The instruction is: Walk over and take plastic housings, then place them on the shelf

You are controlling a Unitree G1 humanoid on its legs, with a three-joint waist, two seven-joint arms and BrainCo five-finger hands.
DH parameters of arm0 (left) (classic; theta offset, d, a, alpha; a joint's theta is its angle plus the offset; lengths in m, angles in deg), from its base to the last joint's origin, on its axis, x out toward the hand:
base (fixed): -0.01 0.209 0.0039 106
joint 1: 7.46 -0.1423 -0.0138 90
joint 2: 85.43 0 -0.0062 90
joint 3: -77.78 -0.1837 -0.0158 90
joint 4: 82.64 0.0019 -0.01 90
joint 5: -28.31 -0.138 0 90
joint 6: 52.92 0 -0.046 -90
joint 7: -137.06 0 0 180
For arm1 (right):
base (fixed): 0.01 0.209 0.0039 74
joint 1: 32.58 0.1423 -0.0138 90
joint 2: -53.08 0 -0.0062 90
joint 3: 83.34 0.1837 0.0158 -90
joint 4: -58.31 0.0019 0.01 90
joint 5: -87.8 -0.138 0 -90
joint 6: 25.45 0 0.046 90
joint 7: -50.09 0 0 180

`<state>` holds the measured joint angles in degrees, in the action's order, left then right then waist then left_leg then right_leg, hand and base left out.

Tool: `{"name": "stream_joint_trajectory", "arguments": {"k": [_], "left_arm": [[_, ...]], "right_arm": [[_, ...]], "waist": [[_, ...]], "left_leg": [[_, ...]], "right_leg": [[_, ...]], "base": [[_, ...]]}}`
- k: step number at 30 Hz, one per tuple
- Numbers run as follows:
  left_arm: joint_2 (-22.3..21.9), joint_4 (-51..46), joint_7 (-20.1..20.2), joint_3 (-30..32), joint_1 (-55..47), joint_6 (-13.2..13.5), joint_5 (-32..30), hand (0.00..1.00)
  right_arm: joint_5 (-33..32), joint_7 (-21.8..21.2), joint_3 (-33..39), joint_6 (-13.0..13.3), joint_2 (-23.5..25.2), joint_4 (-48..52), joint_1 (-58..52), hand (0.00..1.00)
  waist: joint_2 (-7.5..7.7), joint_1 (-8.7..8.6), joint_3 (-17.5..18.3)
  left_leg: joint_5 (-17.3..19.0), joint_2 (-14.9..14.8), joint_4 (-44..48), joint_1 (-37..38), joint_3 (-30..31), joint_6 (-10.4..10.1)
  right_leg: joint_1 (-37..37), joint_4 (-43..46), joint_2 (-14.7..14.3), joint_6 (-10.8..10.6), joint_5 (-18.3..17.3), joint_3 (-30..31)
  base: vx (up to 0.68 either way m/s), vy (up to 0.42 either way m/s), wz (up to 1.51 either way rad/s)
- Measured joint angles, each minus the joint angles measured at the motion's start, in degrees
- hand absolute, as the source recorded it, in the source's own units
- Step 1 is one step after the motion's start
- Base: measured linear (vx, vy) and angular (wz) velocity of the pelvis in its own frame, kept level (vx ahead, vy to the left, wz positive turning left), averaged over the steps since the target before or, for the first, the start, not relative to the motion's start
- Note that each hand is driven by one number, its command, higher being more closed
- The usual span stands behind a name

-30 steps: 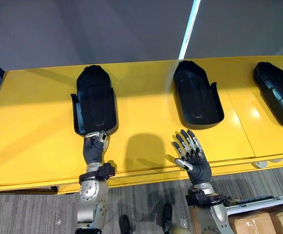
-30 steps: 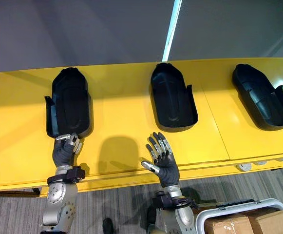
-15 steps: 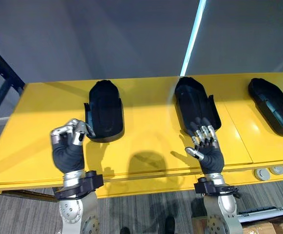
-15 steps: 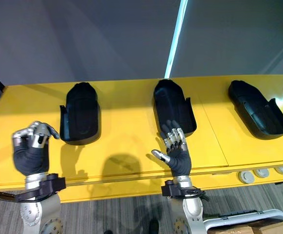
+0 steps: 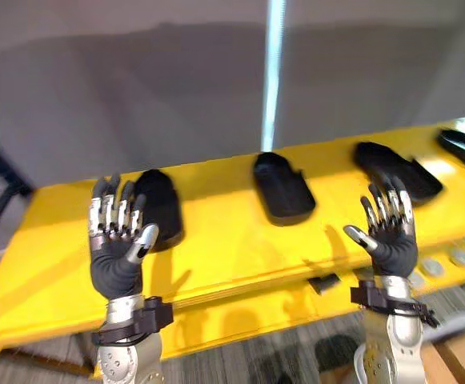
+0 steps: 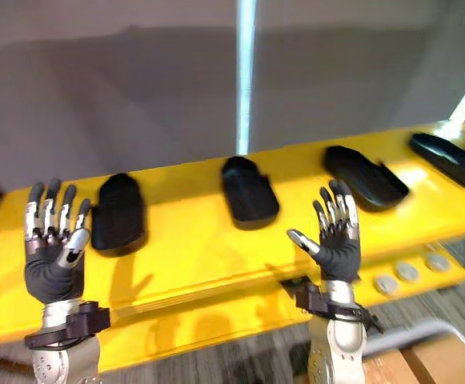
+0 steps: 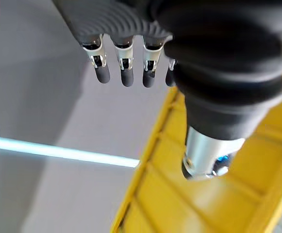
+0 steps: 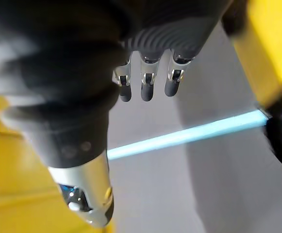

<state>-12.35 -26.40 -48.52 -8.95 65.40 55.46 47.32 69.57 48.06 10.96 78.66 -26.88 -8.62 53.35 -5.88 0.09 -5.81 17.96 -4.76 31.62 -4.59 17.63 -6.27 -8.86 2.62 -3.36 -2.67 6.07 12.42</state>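
Plastic housings (image 6: 248,192): four, rowed across mid-frame.
Yellow shelf (image 6: 192,256): one.
Round discs (image 6: 408,272): three, lower right.
Light strips (image 6: 244,80): two, one upper centre, one at upper right edge.
Hands: two, left hand (image 6: 50,272) lower left, right hand (image 6: 340,252) lower right.

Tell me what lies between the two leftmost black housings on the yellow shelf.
Nothing: in the right eye view the yellow shelf is bare between the leftmost housing and the next housing.
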Motion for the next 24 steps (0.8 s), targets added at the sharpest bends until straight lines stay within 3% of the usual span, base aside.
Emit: {"name": "stream_joint_trajectory", "arguments": {"k": [2,3,5,6,7,8,9,10,11,12,14,15,17,18,19,21,24], "left_arm": [[0.0,1.5,-1.1,1.0,0.8,0.0,-0.3,0.0],[-0.1,2.0,-1.5,0.5,2.2,0.0,-0.5,0.0],[-0.5,2.5,-1.7,-0.4,5.4,0.0,-1.5,0.0],[-0.4,2.1,-1.9,-0.5,6.4,0.1,-2.6,0.0],[-0.4,1.7,-2.1,-0.4,6.4,0.1,-3.0,0.0],[-0.6,1.6,-2.6,-1.0,6.9,0.1,-3.6,0.0],[-0.5,1.5,-2.9,-1.3,8.1,0.1,-3.6,0.0],[-0.4,1.6,-3.0,-1.5,8.6,0.0,-3.6,0.0],[-0.5,1.8,-3.1,-1.4,9.2,0.0,-3.6,0.0],[-0.4,2.6,-3.1,-1.4,9.8,0.1,-3.6,0.0],[-0.3,4.0,-3.1,-1.3,11.0,0.1,-3.6,0.0],[-0.3,4.9,-3.1,-0.9,11.0,0.1,-3.6,0.0],[-0.3,5.3,-3.1,0.1,10.1,-0.3,-3.6,0.0],[-0.3,5.3,-3.1,0.6,9.0,-0.7,-4.2,0.0],[-0.1,5.4,-3.6,1.0,8.5,-1.1,-7.0,0.0],[-0.6,6.0,-4.3,0.9,8.3,-2.0,-11.4,0.0],[-2.1,8.2,-4.1,0.1,8.2,-2.2,-14.7,0.0]], "right_arm": [[0.6,-0.1,0.1,0.0,-0.7,0.1,-1.5,0.0],[0.6,-0.5,0.5,0.0,-0.4,1.1,-3.9,0.0],[0.6,-1.3,0.7,-0.3,2.2,4.2,-9.1,0.0],[0.6,-1.4,-0.1,-0.5,4.6,6.8,-12.5,0.0],[0.6,-1.4,-0.5,-0.6,5.4,8.3,-13.9,0.0],[0.6,-1.4,-0.7,-0.5,6.3,10.4,-14.7,0.0],[0.8,-1.1,-1.2,-0.4,7.0,10.0,-13.3,0.0],[0.8,-1.0,-1.7,-0.4,7.2,9.7,-12.9,0.0],[0.9,-0.8,-2.4,-0.4,7.5,8.8,-12.4,0.0],[0.9,-0.8,-2.5,-0.3,7.8,6.5,-11.6,0.0],[1.1,-0.8,-1.9,-0.3,7.9,1.4,-9.7,0.0],[1.0,-0.8,-1.4,-0.3,7.8,-1.7,-8.7,0.0],[0.8,-0.9,-1.5,-0.6,7.8,-5.4,-7.9,0.0],[0.8,-1.0,-1.7,-1.0,7.8,-7.7,-7.8,0.0],[0.8,-1.3,-1.8,-1.4,7.8,-9.5,-7.8,0.0],[0.8,-1.5,-2.0,-2.1,7.4,-11.1,-7.8,0.0],[1.1,-1.5,-1.8,-2.6,5.8,-13.6,-9.0,0.0]], "waist": [[-0.15,-0.92,-0.2],[0.03,-2.53,-0.5],[1.42,-2.62,-2.1],[3.57,-2.03,-2.9],[4.2,-2.17,-3.0],[4.25,-2.43,-3.1],[4.46,-0.86,-3.5],[4.41,-0.37,-3.6],[4.22,-0.27,-4.0],[3.88,-0.83,-4.0],[4.44,-1.03,-3.4],[4.74,-1.2,-3.2],[4.93,-0.46,-2.7],[5.51,0.21,-1.4],[6.53,0.88,-0.6],[7.02,0.9,-0.1],[6.58,0.69,0.8]], "left_leg": [[2.8,2.0,0.5,1.0,4.9,0.5],[5.2,2.7,-0.1,1.2,5.1,1.6],[8.1,5.0,-2.3,3.3,4.0,4.3],[8.0,7.3,-2.0,3.5,-0.2,5.6],[7.5,7.9,-1.8,3.0,-2.4,6.8],[5.6,8.2,-3.1,1.9,-7.5,9.0],[3.6,6.8,-5.7,1.9,-14.4,10.0],[2.7,6.2,-6.9,2.1,-17.2,10.1],[0.9,5.2,-9.9,4.1,-21.6,10.5],[-0.5,4.3,-12.0,5.7,-24.2,10.7],[-2.2,3.6,-14.2,6.0,-27.5,10.5],[-3.5,3.4,-15.9,5.5,-29.4,10.3],[-4.5,2.8,-17.9,4.8,-32.2,10.0],[-5.2,2.6,-19.0,3.6,-34.4,9.4],[-6.0,2.7,-19.5,2.6,-36.4,8.2],[-7.3,2.6,-19.5,1.0,-37.6,6.8],[-8.3,-0.3,-20.4,1.1,-37.7,5.3]], "right_leg": [[-3.7,4.1,-1.5,-1.0,0.0,4.8],[-5.8,5.8,-1.8,-2.2,0.1,6.6],[-7.7,7.4,-2.0,-4.4,1.8,11.4],[-7.7,4.6,-1.1,-4.6,4.0,16.5],[-7.3,1.4,-0.2,-3.5,4.6,17.4],[-7.6,-4.3,3.4,1.7,1.2,10.9],[-11.9,-0.5,5.8,4.5,-1.3,-3.6],[-13.5,4.7,6.5,4.8,-1.1,-10.0],[-13.9,17.0,7.7,4.9,-2.1,-16.3],[-11.1,26.5,8.1,3.7,-6.3,-17.5],[-6.4,33.4,9.6,2.4,-15.3,-18.2],[-3.7,34.0,11.0,2.3,-18.0,-19.0],[-0.3,31.8,12.7,2.0,-19.0,-21.4],[2.3,26.5,13.7,1.7,-18.8,-22.7],[5.0,18.4,14.0,0.0,-18.3,-22.9],[6.8,10.1,12.9,-1.9,-17.8,-23.9],[9.7,2.3,8.8,-1.2,-14.0,-22.9]], "base": [[-0.13,0.274,-1.59],[-0.21,0.376,-0.96],[-0.25,0.397,-1.27],[-0.25,0.279,-1.48],[-0.36,0.361,-1.92],[-0.37,0.342,-2.28],[-0.36,0.327,-2.42],[-0.31,0.283,-2.49],[-0.24,0.216,-1.91],[-0.2,0.175,-1.63],[-0.15,0.032,-1.14],[-0.17,-0.044,-0.99],[-0.17,-0.097,-0.93],[-0.15,-0.155,-1.14],[-0.09,-0.161,-0.91],[-0.01,-0.22,-0.58],[0.05,-0.223,-0.41]]}}
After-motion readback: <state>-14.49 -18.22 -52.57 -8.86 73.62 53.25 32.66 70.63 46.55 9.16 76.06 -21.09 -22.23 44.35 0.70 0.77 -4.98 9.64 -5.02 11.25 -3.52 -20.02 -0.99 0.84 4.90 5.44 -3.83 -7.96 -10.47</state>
